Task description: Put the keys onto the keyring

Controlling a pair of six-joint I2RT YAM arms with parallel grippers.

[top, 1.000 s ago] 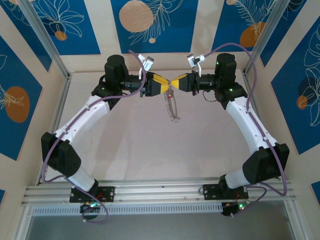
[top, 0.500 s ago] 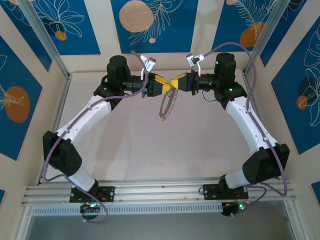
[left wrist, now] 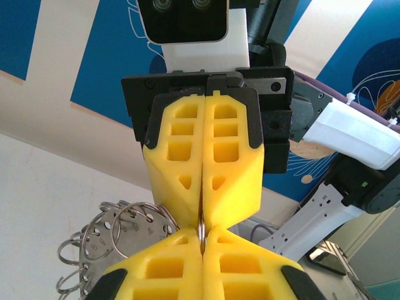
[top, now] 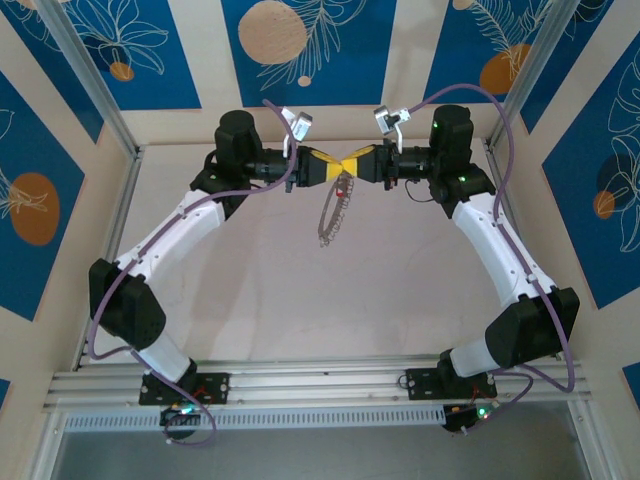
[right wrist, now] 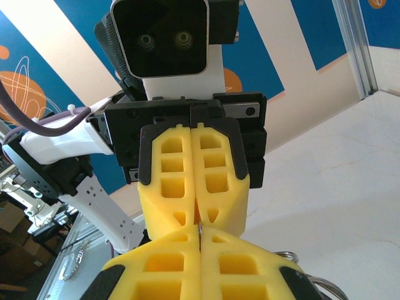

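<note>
Above open table by the back wall, left gripper and right gripper touch. Both pinch the keyring (dangling below).

At 12 o'clock over tabletop: left gripper and right gripper seen tip to tip, both clamped. keyring hung from junction, slanted toward 7 o'clock.

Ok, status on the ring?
Left hand, right hand shut tip to tip, both on ring. Ring hangs below them. Nothing in the way.
</note>
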